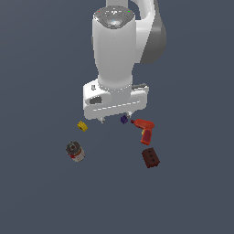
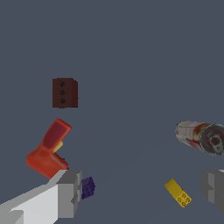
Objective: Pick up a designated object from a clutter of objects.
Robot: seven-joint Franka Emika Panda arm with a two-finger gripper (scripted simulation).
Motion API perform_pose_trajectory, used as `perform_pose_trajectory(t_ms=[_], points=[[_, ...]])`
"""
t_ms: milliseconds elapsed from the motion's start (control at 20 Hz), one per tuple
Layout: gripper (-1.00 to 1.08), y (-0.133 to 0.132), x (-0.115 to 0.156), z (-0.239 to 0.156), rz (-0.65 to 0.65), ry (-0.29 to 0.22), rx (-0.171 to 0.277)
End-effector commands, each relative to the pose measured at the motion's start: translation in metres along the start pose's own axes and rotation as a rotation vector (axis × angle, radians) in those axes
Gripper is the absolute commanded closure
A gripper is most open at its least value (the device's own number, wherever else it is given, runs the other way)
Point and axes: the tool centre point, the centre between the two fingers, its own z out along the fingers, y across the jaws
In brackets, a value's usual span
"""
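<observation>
Dark blue-grey counter (image 1: pixel 41 201) fills the whole scene, flat and plain, with a few small things spread on it. Above them hangs the white robot gripper (image 1: pixel 115 119), and its jaws are spread wide with nothing between them. The thing to pick up is the small round can with a red-and-white label and a dark grey metal top (image 1: pixel 75 151). It sits well off to the exterior view's left of the jaws and nearer the camera, not under them. In the exterior view its grey top faces up and it seems to stand, but in the wrist view it looks like it lies on its side, so I cannot tell which. A tiny yellow block (image 1: pixel 82 126) lies between the jaws and the can. A tiny purple cube (image 1: pixel 124 119) sits almost under the jaws. The red toy drill (image 1: pixel 145 130) and the dark red-brown brick (image 1: pixel 150 157) are on the other side. I think the arm must slide toward the can first, then go down.
</observation>
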Motion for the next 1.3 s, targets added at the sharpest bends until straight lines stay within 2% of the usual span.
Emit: perform_pose_trajectory(t_ms=[0, 900, 1250], points=[[-0.92, 0.017, 0.003, 0.011, -0.034, 0.000, 0.002], [-0.92, 0.142, 0.003, 0.097, -0.283, -0.001, 0.004], [-0.92, 0.177, -0.005, 0.124, -0.356, -0.004, 0.001]])
